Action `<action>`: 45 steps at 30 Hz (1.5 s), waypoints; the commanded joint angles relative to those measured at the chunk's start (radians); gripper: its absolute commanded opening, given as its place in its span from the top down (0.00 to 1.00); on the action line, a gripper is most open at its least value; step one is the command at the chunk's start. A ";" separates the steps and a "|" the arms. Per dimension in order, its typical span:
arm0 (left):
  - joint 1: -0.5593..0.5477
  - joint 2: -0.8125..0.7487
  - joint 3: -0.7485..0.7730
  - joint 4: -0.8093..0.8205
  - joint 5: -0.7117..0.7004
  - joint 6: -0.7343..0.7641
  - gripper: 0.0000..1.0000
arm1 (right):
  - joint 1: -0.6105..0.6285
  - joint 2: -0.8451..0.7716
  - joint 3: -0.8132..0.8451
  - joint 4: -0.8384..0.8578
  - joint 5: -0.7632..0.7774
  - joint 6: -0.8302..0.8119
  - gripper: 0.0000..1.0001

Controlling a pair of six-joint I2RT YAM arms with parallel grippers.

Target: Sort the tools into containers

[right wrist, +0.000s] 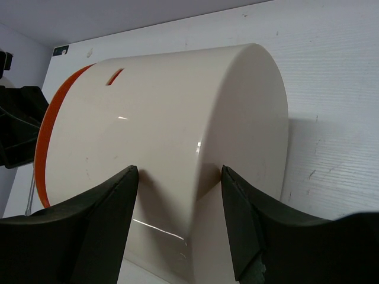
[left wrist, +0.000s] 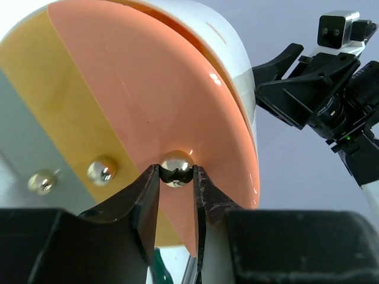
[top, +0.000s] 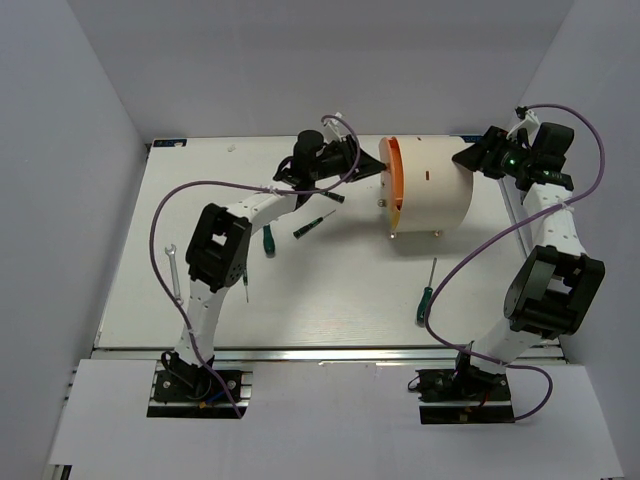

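The white drum lies on its side, its orange round face turned left. My left gripper is shut on the brass knob of the orange drawer. The pale grey-green drawer and an ochre segment beside it have knobs of their own. My right gripper is open, with its fingers against the drum's rear edge. Screwdrivers lie on the table: one with a green handle, one black-and-green and one near the front. The silver wrench lies at the left.
A thin tool lies partly under my left arm. The table ends in walls at the left, back and right. My right arm's gripper shows behind the drum in the left wrist view.
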 commanded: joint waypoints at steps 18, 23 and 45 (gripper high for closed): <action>0.102 -0.214 -0.247 -0.009 0.015 0.079 0.42 | 0.000 -0.005 0.007 -0.033 0.010 -0.081 0.11; 0.106 -0.224 -0.206 -0.047 0.005 0.101 0.29 | -0.001 -0.021 0.023 -0.036 -0.008 -0.097 0.11; 0.284 -0.655 -0.281 -0.986 -0.639 0.562 0.81 | -0.153 -0.201 0.139 -0.305 -0.267 -0.762 0.14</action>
